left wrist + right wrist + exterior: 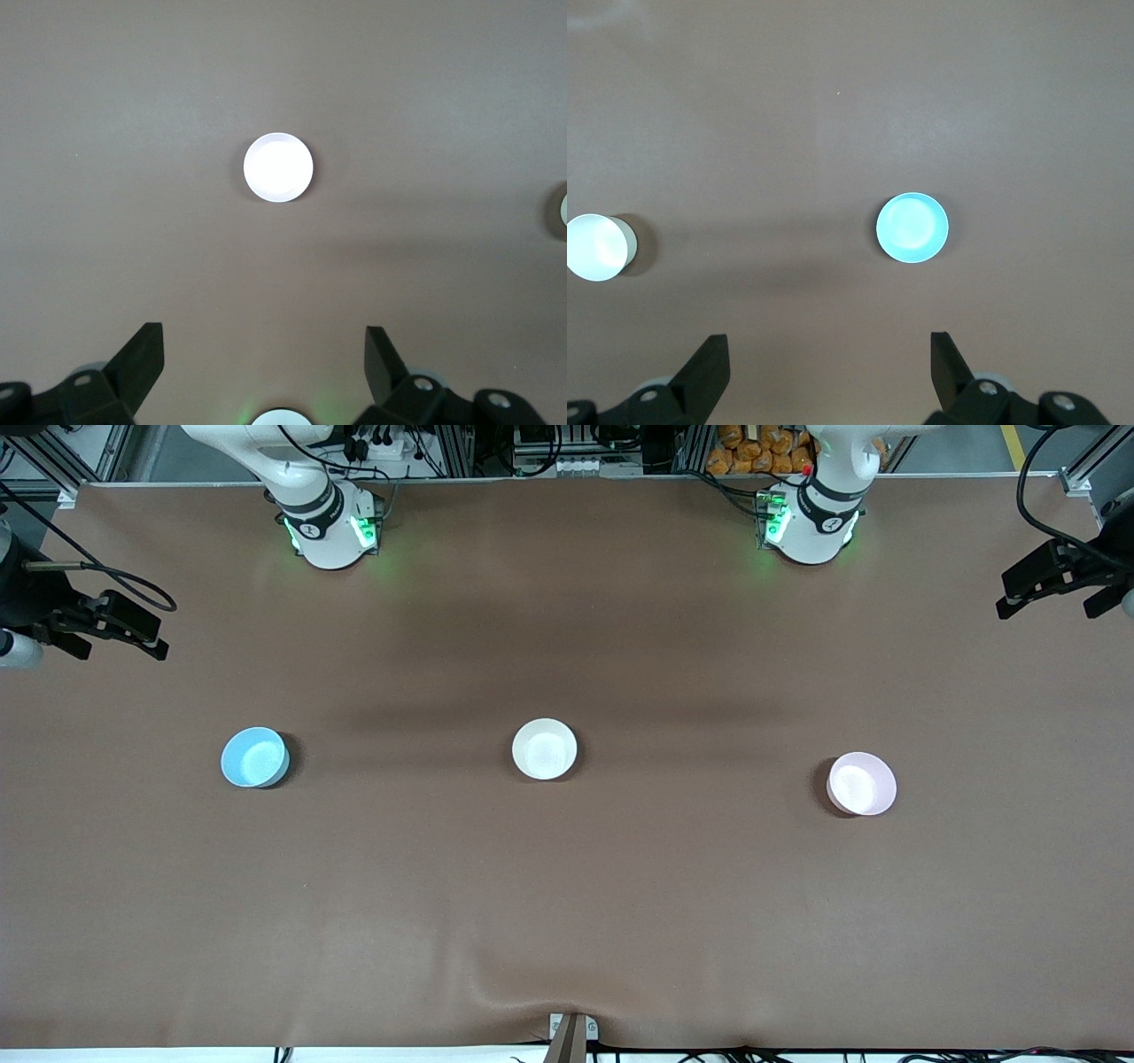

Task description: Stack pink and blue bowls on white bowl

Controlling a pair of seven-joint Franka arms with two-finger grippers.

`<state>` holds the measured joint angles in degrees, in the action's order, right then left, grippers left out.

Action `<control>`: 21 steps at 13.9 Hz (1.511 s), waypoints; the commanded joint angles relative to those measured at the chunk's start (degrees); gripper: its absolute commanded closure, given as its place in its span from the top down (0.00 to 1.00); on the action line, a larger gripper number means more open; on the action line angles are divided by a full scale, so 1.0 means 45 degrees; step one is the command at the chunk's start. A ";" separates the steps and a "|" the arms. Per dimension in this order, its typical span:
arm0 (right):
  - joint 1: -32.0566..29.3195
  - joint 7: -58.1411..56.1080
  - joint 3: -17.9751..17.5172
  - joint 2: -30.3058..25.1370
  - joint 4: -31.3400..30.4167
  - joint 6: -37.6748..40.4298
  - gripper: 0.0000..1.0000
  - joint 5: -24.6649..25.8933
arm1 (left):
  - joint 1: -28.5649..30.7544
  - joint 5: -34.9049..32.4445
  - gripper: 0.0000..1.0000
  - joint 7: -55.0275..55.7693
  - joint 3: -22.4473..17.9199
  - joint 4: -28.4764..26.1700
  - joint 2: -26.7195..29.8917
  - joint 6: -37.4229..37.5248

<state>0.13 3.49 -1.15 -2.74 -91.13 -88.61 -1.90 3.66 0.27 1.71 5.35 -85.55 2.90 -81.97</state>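
Looking at the front view first, nothing's been stacked yet: the blue bowl [254,757] sits toward the right arm's end of the desk [567,912], the white bowl [544,748] is in the middle, and the pink bowl [861,783] is toward the left arm's end, a touch nearer the camera than the other two. All three are well apart and upright. The right hand [97,627] and left hand [1059,580] hang out at the desk's edges, so both arms look like they're waiting. In the left wrist view, the left hand [264,363] has its fingers spread wide, holding nothing, with the pink bowl [278,167] sitting out ahead of it. Right wrist view is the same deal: right hand [829,365] wide open and empty, blue bowl [912,227] in front, white bowl [596,247] off at the edge. So basically both moves are still to do.
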 commanded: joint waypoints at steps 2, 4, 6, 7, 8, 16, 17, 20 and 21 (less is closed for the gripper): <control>-0.0029 0.0142 -0.0058 -0.0094 0.0018 0.0023 1.00 0.0109 | 0.0006 0.0273 1.00 -0.0205 -0.0017 0.0398 -0.0292 0.0110; -0.0049 0.0142 -0.0058 -0.0074 0.0018 -0.0015 1.00 0.0109 | -0.0013 0.0254 1.00 -0.0146 0.0022 0.0320 -0.0273 0.0149; -0.0049 0.0142 -0.0058 -0.0074 0.0056 -0.0035 1.00 0.0109 | 0.0006 0.0254 1.00 -0.0166 0.0042 0.0261 -0.0234 0.0149; -0.0049 0.0142 -0.0058 -0.0074 0.0037 -0.0035 1.00 0.0109 | 0.0006 0.0254 1.00 -0.0166 0.0042 0.0241 -0.0233 0.0149; -0.0049 0.0142 -0.0058 -0.0074 0.0018 -0.0035 1.00 0.0109 | 0.0025 0.0254 1.00 -0.0185 0.0042 0.0241 -0.0233 0.0149; -0.0049 0.0142 -0.0058 -0.0035 0.0018 -0.0113 1.00 0.0109 | -0.0013 0.0215 1.00 -0.0185 0.0100 0.0086 -0.0117 0.0577; -0.0049 0.0142 -0.0058 -0.0054 0.0018 -0.0113 1.00 0.0109 | -0.0013 0.0215 1.00 -0.0185 0.0101 0.0027 -0.0097 0.0617; -0.0049 0.0142 -0.0058 -0.0035 0.0018 -0.0191 1.00 0.0109 | -0.0053 0.0215 1.00 -0.0185 0.0236 -0.0013 -0.0116 0.0598; -0.0049 0.0142 -0.0058 -0.0054 0.0037 -0.0172 1.00 0.0109 | -0.0052 0.0195 1.00 -0.0185 0.0257 -0.0013 -0.0136 0.0560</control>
<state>0.13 3.49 -1.11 -2.72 -91.13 -89.24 -1.88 3.34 0.31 1.71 6.13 -85.60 2.00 -80.04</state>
